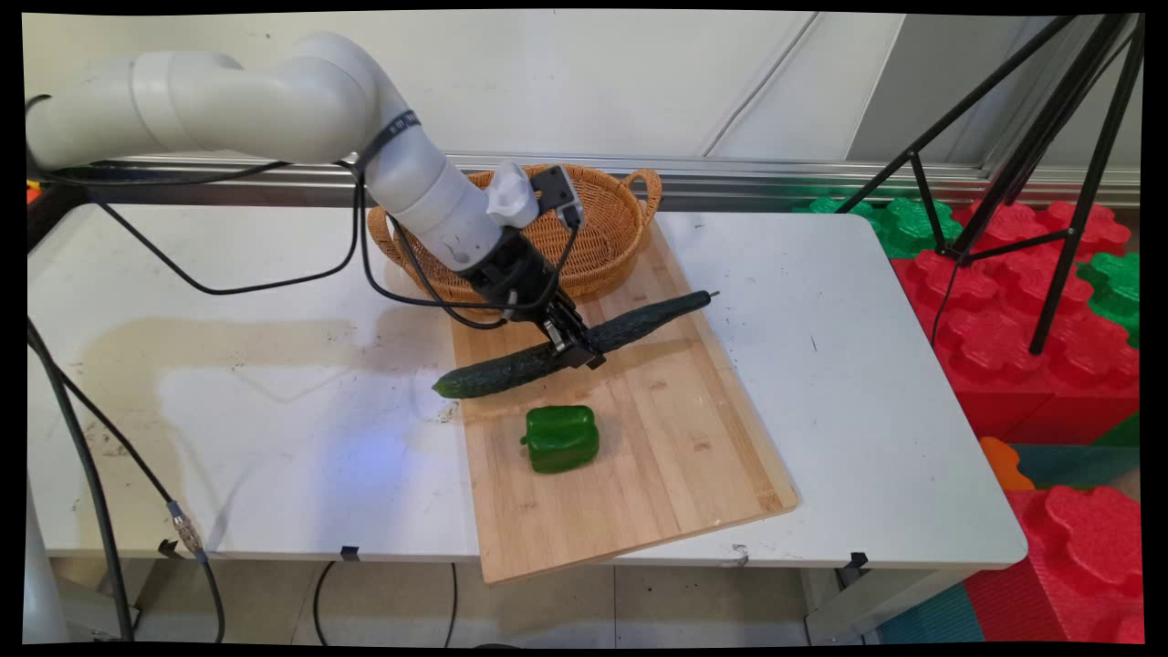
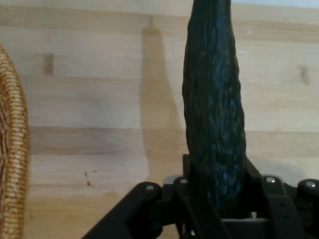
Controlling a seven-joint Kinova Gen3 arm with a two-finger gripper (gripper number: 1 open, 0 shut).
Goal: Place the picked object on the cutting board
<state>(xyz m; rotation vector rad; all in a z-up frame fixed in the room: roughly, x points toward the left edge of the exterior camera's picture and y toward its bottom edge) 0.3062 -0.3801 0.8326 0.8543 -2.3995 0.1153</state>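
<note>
White tabletop [image 1: 228,429], black cables draped over its left part. Long wooden cutting board [image 1: 675,438] lies on tabletop centre, near end overhanging the front edge. Long dark green bumpy cucumber [image 1: 493,372] is held slantwise just above the board's far half, left tip poking past the board's left edge, right stem end near the right edge. Black two-finger tool [image 1: 573,347] pinches the cucumber around its middle, fingers pressed against both sides; hand view shows cucumber [image 2: 214,124] running up from between the fingers. Woven oval wicker basket [image 1: 598,228] with handles sits behind the tool at the board's far end, partly hidden by the arm. Glossy green bell pepper [image 1: 561,438] rests on the board, just nearer than the cucumber, apart from it. Red and green foam blocks [image 1: 1031,274] and black tripod [image 1: 1049,164] on the right, off the tabletop.
</note>
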